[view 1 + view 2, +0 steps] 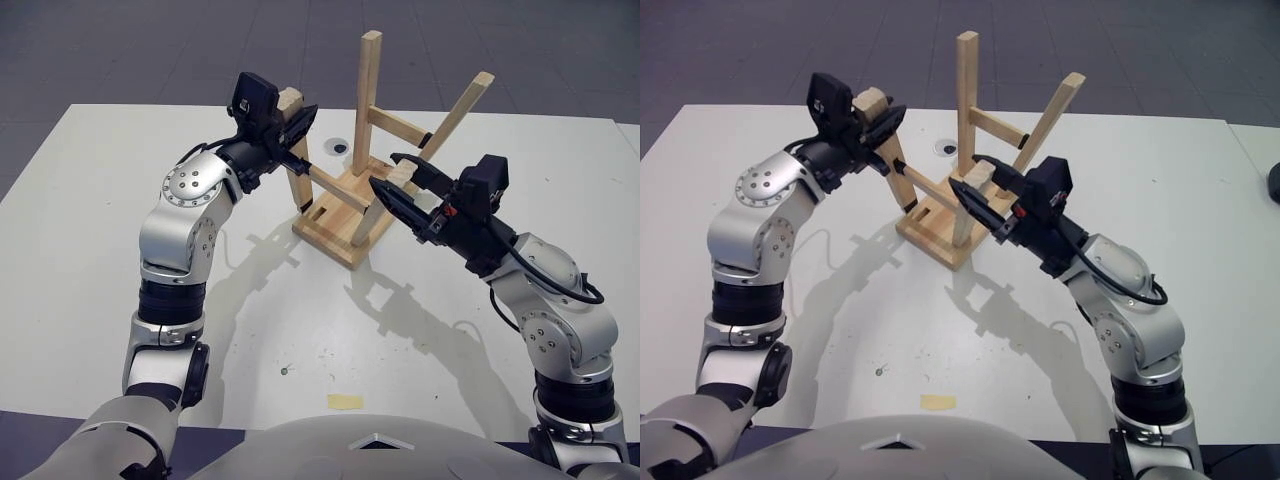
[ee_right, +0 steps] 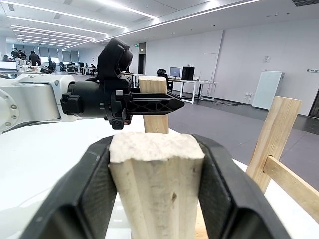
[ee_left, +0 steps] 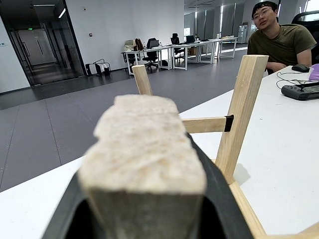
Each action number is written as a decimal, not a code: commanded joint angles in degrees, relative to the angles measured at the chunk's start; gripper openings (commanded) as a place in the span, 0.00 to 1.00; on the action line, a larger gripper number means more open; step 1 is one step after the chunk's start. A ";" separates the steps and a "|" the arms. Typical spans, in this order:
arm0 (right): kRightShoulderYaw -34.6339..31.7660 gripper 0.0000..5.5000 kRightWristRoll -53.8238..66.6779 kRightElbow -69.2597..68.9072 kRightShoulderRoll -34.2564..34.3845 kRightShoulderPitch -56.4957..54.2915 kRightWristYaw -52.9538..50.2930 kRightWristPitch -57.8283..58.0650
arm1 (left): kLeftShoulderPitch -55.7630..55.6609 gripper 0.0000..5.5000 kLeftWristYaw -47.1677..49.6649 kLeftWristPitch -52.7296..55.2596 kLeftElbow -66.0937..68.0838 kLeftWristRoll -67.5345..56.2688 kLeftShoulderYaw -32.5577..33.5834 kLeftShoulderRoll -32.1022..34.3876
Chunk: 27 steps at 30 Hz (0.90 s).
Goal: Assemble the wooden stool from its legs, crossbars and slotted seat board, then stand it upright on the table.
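The wooden stool lies upside down on the white table, its seat board (image 1: 333,232) flat on the surface and its legs pointing up. My left gripper (image 1: 296,119) is shut on the top end of the near-left leg (image 3: 144,144). The right gripper (image 1: 401,187) is shut on the top end of the near-right leg (image 2: 154,152). Two far legs (image 1: 369,85) stand free, one leaning right, joined by a crossbar (image 1: 399,125). A lower crossbar (image 1: 337,186) runs from the left-held leg. In the right wrist view the left gripper (image 2: 149,104) shows beyond the held leg.
A small round hole (image 1: 340,148) sits in the table behind the stool. A yellowish scrap (image 1: 345,402) and a dark speck (image 1: 284,371) lie near the front edge. A dark object (image 1: 1273,186) rests at the far right. Open tabletop lies left and in front.
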 commanded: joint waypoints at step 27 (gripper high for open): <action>3.52 0.38 -1.88 2.62 0.49 2.42 -0.30 1.91 | 2.19 0.19 0.29 5.32 -7.62 -4.37 1.29 -3.32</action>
